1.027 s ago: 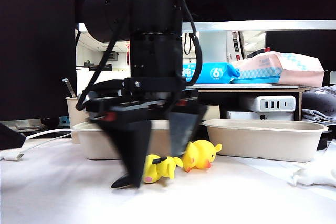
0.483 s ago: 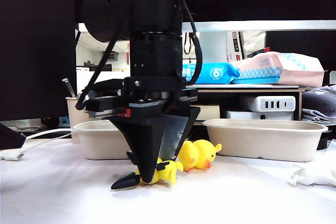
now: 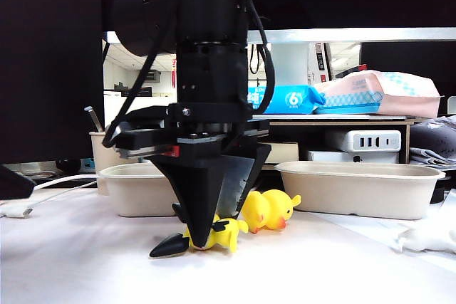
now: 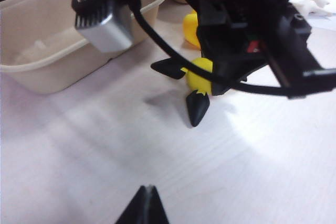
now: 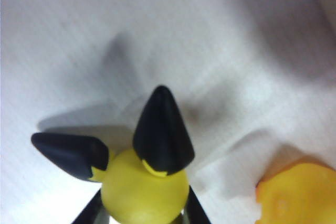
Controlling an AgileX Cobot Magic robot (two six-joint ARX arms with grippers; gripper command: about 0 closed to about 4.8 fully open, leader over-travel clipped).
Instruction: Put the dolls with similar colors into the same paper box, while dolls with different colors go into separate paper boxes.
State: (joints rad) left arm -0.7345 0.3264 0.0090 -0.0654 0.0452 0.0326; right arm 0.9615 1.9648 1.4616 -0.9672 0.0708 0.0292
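Landmark: yellow mouse doll (image 3: 217,233), lying on its side on the white worktop (image 3: 85,261), black ears toward the left in the exterior view.

Right tool (image 3: 206,236): lowered directly over the mouse doll, fingers narrowed onto the yellow body from both sides; in the right wrist view the head (image 5: 144,192) wedged between the two finger edges, ears (image 5: 161,132) jutting beyond them. Doll resting on the worktop.

Left tool (image 4: 148,205): nearer than the mouse doll, well apart from it, above bare worktop; only the dark fingertips visible, drawn together to one point, nothing between them.

Yellow duck doll (image 3: 269,210): just beyond the mouse doll and beside it, lying face down, orange beak down toward the worktop.

Left paper box (image 3: 135,190): behind the mouse doll, partly hidden by the right arm. Contents not discernible.

Right paper box (image 3: 360,189): behind the mouse doll and off to the side past the duck doll, on the worktop. Interior hidden by its wall.

Pen cup (image 3: 100,149): behind the left paper box.

Shelf (image 3: 342,117): farthest behind the mouse doll, carrying blue and pink packages.
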